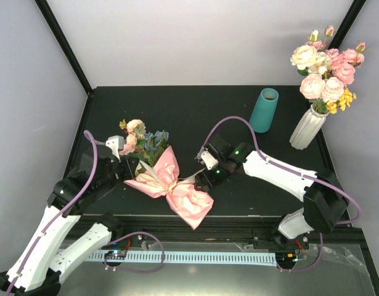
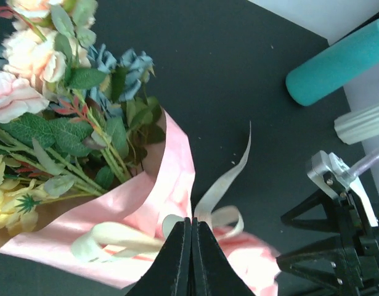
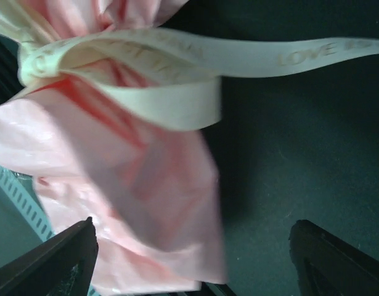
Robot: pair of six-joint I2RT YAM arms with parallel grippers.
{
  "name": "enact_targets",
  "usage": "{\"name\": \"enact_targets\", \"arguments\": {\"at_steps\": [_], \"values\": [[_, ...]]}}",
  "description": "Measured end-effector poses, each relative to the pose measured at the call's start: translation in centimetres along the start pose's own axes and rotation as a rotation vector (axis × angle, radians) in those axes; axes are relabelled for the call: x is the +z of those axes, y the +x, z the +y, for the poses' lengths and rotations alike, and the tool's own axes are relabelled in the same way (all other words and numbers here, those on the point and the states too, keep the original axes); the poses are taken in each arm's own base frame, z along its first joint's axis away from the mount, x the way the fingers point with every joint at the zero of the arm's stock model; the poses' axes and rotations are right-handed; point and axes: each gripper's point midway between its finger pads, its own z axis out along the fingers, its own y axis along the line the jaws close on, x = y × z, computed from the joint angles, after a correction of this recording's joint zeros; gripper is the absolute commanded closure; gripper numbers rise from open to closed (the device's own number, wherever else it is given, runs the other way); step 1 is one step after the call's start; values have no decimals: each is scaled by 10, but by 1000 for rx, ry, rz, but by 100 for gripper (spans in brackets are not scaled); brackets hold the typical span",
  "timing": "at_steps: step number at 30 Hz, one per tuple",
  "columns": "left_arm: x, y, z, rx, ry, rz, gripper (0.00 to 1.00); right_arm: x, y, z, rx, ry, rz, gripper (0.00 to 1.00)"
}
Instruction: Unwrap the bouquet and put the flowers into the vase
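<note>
Jaws of my left gripper (image 2: 191,225): clenched at the cream fabric ribbon (image 2: 220,188) of the pink-paper-wrapped flower bouquet (image 1: 167,179), which lies between my arms; pinch unconfirmed. Right gripper (image 3: 192,231): released above the wrap. Risk: pulling tightens the knot and drags the bunch. Teal cylinder vase (image 1: 264,110): upright, well apart.

Cream ribbon (image 3: 238,58) of bouquet (image 3: 134,185) — "LOVE" printed; adjoining lettering unreadable — nothing else legible.
</note>
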Motion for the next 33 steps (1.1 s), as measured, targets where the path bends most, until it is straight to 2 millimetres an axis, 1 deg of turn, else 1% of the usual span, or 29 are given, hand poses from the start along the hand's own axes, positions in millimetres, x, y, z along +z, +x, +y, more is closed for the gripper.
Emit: {"name": "enact_targets", "arguments": {"at_steps": [5, 9, 11, 13, 15, 17, 19, 23, 27, 30, 33], "values": [[-2, -12, 4, 40, -61, -23, 98, 7, -4, -4, 8, 16, -1, 9], [3, -14, 4, 63, -78, -9, 98, 18, -3, -3, 5, 6, 23, 10], [7, -14, 3, 67, -82, 5, 98, 22, 0, 7, -18, -25, 37, 10], [12, -15, 1, 68, -71, 3, 98, 24, 1, 23, -56, -72, 35, 10], [18, -16, 0, 68, -66, 2, 98, 21, 1, 39, -91, -125, 22, 10], [24, -16, -1, 69, -64, 6, 98, 17, -1, 51, -119, -166, -2, 10], [31, -18, -4, 75, -59, 11, 98, 13, -6, 56, -130, -180, -29, 10], [54, -27, -6, 89, -77, 28, 99, 13, -15, 55, -127, -168, -67, 10], [79, -49, -6, 100, -97, 38, 99, 19, -22, 51, -110, -147, -82, 10], [89, -77, -7, 90, -89, 8, 98, 29, -28, 44, -93, -111, -73, 10], [96, -101, -9, 92, -76, -23, 98, 33, -42, 42, -90, -79, -82, 10]]}}
